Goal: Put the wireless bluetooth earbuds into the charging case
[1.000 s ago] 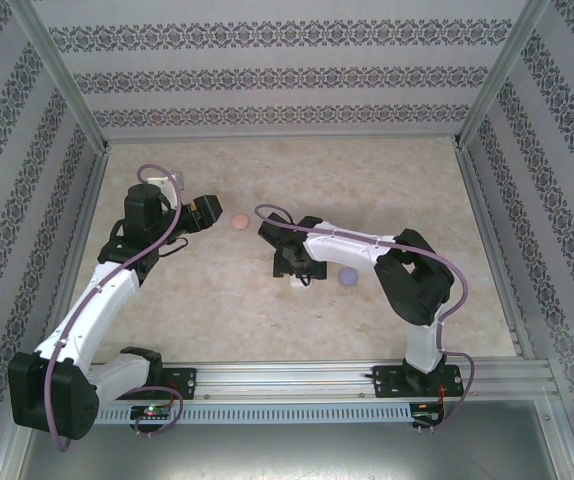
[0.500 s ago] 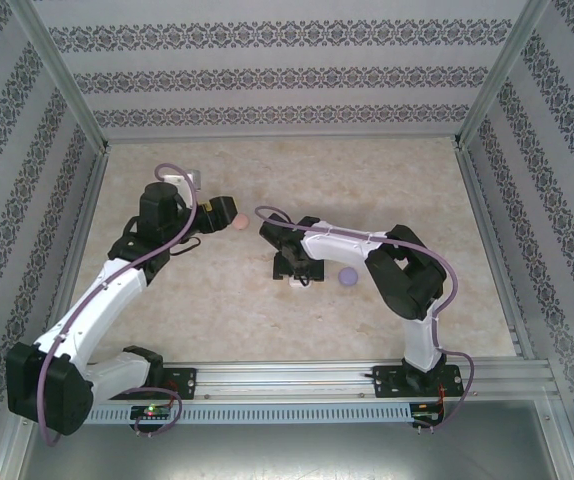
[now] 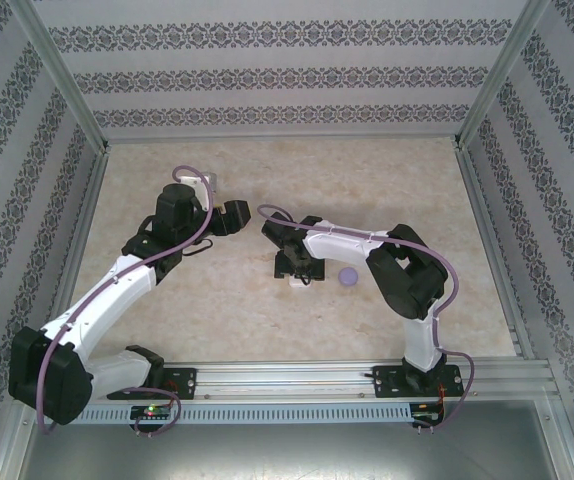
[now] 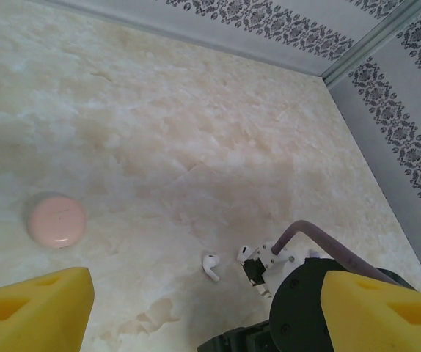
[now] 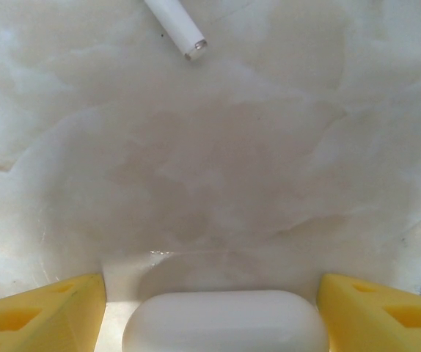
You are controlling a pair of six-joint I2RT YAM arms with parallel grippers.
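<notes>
Squarely inside right pincer (image 5: 210,290): white case (image 5: 225,323)

I am counting three small cases lying on the surface (image 3: 217,320): one pink case (image 4: 56,219), one white case (image 5: 225,323) and one purple case (image 3: 347,277).

Of the earbuds, two are showing in the left wrist view, both white: a first white earbud (image 4: 210,265) and, just beside it, a second white earbud (image 4: 245,254). One white stem (image 5: 177,28) is poking in at the top of the right wrist view. I cannot tell whether it belongs to one of those two.

Two arms are reaching over the surface, the left arm (image 3: 117,290) and the right arm (image 3: 347,243). Each is carrying one claw, so two in all: the left claw (image 3: 239,211) and the right claw (image 3: 295,268). Each claw is showing two yellow fingers (image 4: 34,308), four altogether.
</notes>
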